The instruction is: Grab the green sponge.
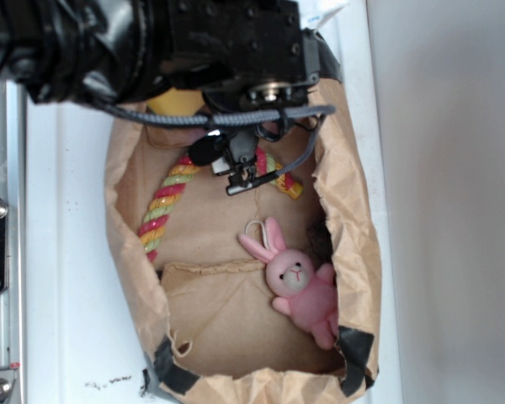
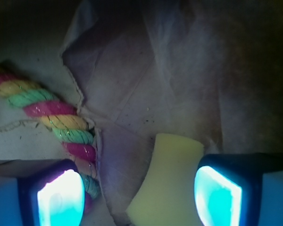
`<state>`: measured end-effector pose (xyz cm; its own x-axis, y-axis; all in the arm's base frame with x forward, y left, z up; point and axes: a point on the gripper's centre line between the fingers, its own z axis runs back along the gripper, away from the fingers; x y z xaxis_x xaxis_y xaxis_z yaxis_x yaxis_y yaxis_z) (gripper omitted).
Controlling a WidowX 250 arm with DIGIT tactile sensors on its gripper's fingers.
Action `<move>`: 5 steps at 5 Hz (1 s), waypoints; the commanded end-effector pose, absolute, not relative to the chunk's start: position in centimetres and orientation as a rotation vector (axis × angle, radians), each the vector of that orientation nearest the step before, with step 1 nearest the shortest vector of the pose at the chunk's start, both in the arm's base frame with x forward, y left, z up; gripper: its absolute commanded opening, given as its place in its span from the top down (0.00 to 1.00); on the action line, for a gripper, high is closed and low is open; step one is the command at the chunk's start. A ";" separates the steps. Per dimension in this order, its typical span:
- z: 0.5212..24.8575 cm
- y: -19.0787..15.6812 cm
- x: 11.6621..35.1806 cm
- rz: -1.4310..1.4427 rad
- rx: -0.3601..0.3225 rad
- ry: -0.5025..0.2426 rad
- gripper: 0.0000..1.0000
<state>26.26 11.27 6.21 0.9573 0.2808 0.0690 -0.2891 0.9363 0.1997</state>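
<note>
In the wrist view the hand is spread wide, its two glowing fingertips at the lower corners of the frame, and nothing is held between them. The green sponge, showing only its pale yellow foam, lies on the brown paper bag floor in that gap, nearer the right pad, whose edge just overlaps or meets it at about 3 o'clock; whether they touch cannot be told. The striped rope curves away from 10 o'clock down toward the left pad. In the exterior view the arm reaches into the bag at 12 o'clock, a yellow patch peeping behind it, and a pink plush rabbit lies at 5 o'clock on the white worktop's bag.
</note>
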 end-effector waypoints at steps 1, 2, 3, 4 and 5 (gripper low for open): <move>5.2 12.7 26.0 0.294 0.231 -0.037 0.00; 4.5 12.9 25.7 0.287 0.269 -0.006 0.00; 4.2 13.4 25.7 0.334 0.323 -0.003 0.00; 5.2 13.8 25.8 0.384 0.300 -0.019 0.00; 5.2 13.8 25.8 0.384 0.300 -0.019 0.00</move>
<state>25.48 12.32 3.78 0.9425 0.3333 0.0229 -0.3264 0.9040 0.2761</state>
